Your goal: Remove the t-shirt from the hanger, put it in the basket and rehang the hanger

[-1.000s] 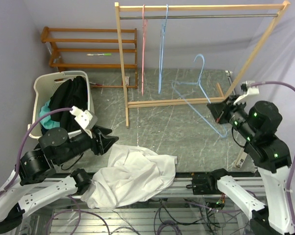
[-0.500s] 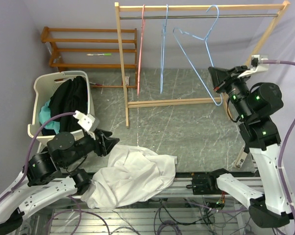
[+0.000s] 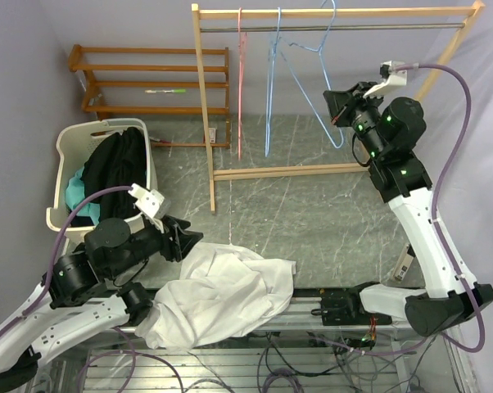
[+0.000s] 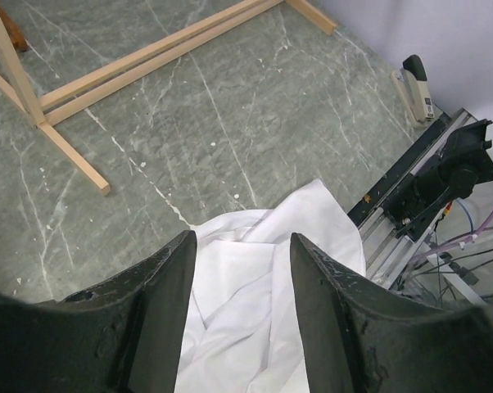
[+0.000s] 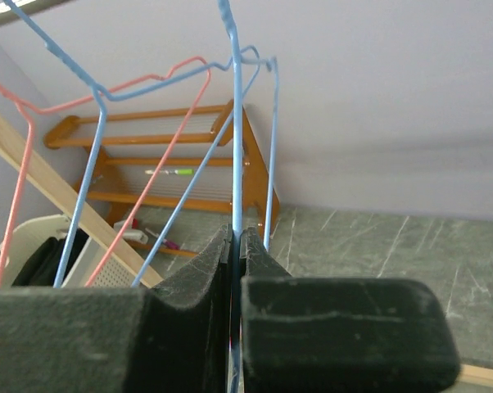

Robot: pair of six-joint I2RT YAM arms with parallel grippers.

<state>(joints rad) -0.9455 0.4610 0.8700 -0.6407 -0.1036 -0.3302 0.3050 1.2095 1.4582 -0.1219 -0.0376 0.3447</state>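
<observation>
Here the white t-shirt [image 3: 222,299] lies crumpled at the near edge of the green table [image 3: 312,213], off the hanger. The left gripper [image 3: 185,240] hovers well above the shirt's far-left edge, jaws spread wide and empty; its wrist view shows the cloth between the fingers [image 4: 165,303]. Well apart, the right gripper [image 3: 335,106] is raised beside the wooden clothes rack [image 3: 204,106]. It is pinched tight on the bare light-blue wire hanger [image 5: 235,164], whose hook is near the rail.
</observation>
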